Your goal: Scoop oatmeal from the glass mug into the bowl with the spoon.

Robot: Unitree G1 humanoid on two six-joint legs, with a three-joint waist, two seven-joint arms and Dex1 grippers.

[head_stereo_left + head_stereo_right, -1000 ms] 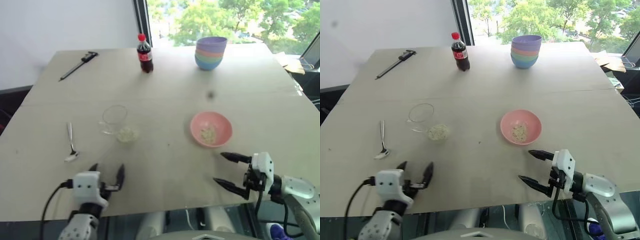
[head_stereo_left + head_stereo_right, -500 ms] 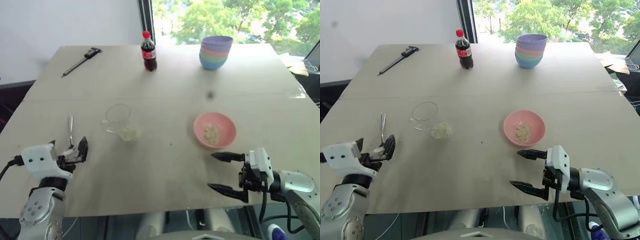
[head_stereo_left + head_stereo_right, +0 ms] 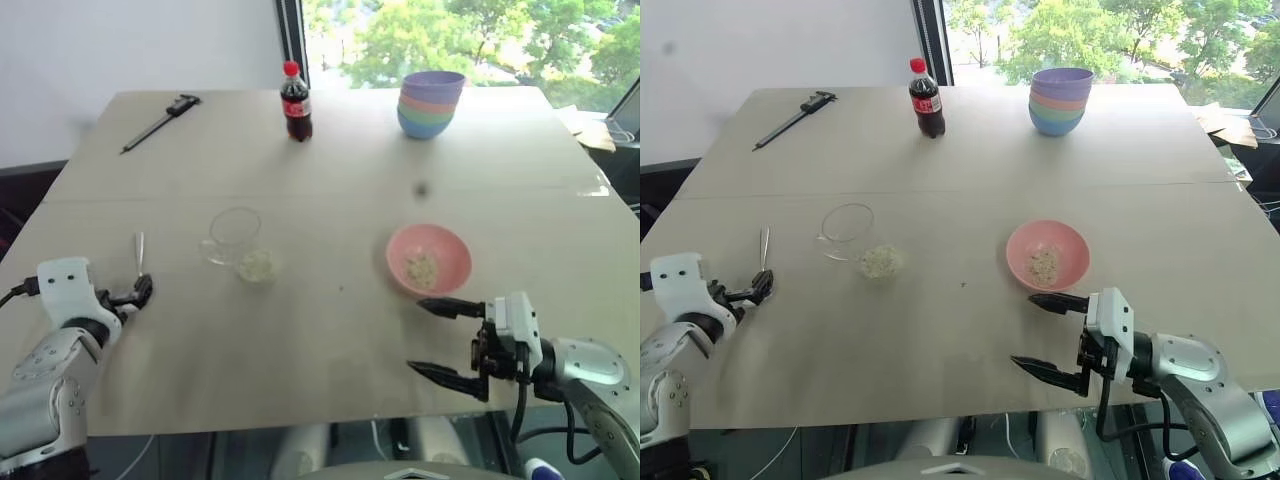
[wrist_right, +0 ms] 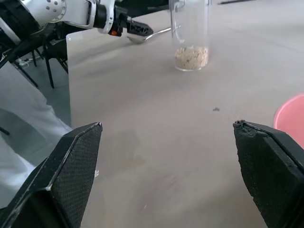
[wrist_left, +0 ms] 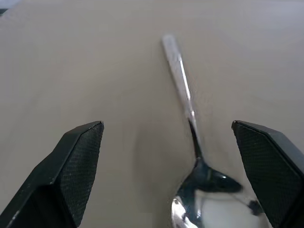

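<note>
**Both grippers spread wide, left one at the spoon**

Nearest the robot, the right gripper (image 3: pixel 1042 332) hovers over the table's (image 3: pixel 940 330) front edge with its two black fingers spread wide and nothing between them, pointing toward the robot's left. Just beyond its upper finger sits the bowl (image 3: pixel 1045 255), pink and shallow, with a little oatmeal lying in its bottom.

On the left side, the left gripper (image 3: pixel 757 289) is low over the table, its fingers also wide apart and holding nothing. The spoon (image 5: pixel 192 142) lies flat between them in the left wrist view, its rounded end toward the gripper and its thin handle pointing away; whether a fingertip touches it is hard to tell.

Between spoon and bowl, the glass mug (image 3: pixel 847 228) stands upright, with a small heap of oatmeal (image 3: pixel 880 262) inside at its bottom.

Farther back stand a cola bottle (image 3: pixel 925 98) and a stack of pastel bowls (image 3: pixel 1057 101), well apart, with a dark caliper (image 3: pixel 794 119) near the far left corner.
</note>
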